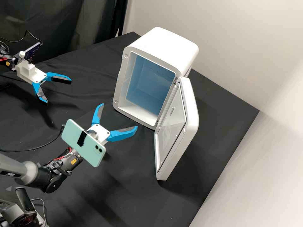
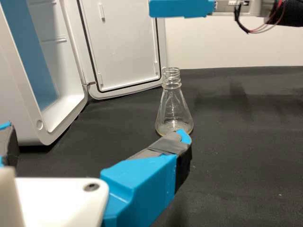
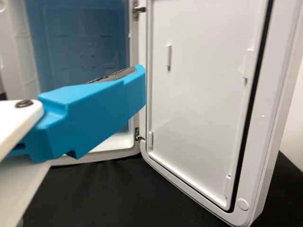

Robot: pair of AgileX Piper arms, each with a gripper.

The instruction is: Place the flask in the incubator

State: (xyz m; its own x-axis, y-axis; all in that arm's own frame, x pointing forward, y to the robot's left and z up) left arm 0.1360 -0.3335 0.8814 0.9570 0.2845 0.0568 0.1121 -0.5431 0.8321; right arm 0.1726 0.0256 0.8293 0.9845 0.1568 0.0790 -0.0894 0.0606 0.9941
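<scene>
The clear conical glass flask (image 2: 174,106) could be toppled by the right gripper (image 1: 119,116), at the white boxy incubator's (image 1: 164,47) seven o'clock. It and the left gripper (image 1: 57,91) are spread wide, empty.

The left gripper (image 1: 57,91) and right gripper (image 1: 119,116) are white with pointy blue fingers (image 1: 121,134); the arms (image 1: 22,171) are dark grey with red wires (image 1: 63,154).

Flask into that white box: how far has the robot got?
Done: the door of the incubator stands open. In hand: nothing; the flask stands upright on the bench, and the left gripper and right gripper are both open and empty. Left: grasp the flask and set it inside.
</scene>
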